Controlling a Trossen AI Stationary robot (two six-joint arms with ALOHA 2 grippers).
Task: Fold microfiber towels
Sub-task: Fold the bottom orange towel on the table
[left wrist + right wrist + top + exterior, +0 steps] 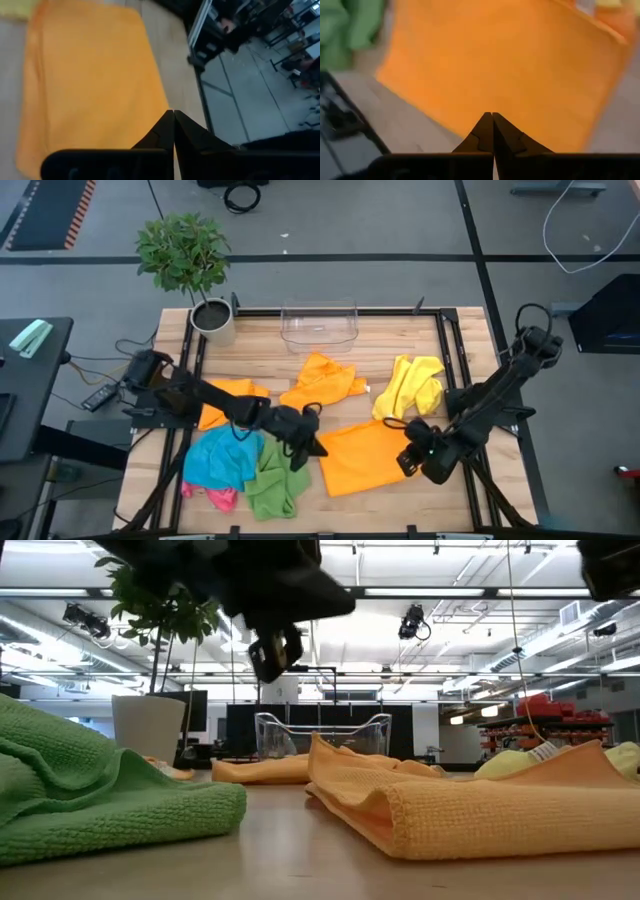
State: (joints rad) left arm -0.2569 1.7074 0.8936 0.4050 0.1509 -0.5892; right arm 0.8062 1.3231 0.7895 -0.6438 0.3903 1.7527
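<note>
An orange towel (365, 455) lies flat on the table at centre near; in the low view (470, 810) it shows stacked layers with a fold at its edge. My left gripper (308, 444) is shut and empty, lifted above the table (275, 652) beside the towel's left edge. My right gripper (412, 458) is shut and empty over the towel's right edge. The towel shows in both the left wrist view (90, 75) and the right wrist view (505, 65) beyond the shut fingertips.
Blue (222, 458), green (275, 485) and pink (215, 498) towels lie heaped at near left. Two more orange towels (235, 395) (322, 380) and a yellow one (410, 385) lie farther back. A clear bin (320, 325) and a potted plant (205, 315) stand at the far edge.
</note>
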